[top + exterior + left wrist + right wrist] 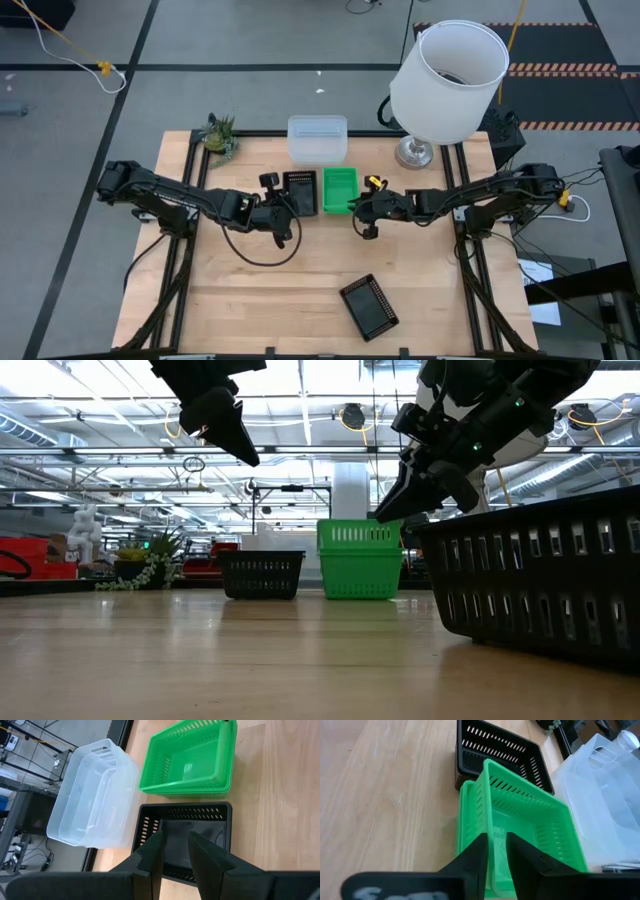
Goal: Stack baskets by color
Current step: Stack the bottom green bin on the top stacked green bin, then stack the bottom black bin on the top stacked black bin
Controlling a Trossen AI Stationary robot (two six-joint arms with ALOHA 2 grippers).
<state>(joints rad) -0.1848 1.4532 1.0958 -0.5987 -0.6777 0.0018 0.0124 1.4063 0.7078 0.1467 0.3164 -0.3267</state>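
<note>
Two black baskets show: one (pixel 300 192) just ahead of the left claw (pixel 283 208), whose fingers stand a little apart with nothing between them, and one (pixel 369 306) lying alone well behind both claws. The green baskets (pixel 339 190) are nested; the right claw (pixel 357 207) straddles their near wall, fingers slightly parted, contact hard to judge. Clear baskets (pixel 317 139) lie beyond; their count is unclear. A lampshade (pixel 447 80) stands beside the right arm

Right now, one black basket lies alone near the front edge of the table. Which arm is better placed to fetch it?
Probably the right. The lone black basket lies right of centre, slightly nearer the right gripper, which hovers over the green stack. The left gripper sits over the other black basket.
</note>
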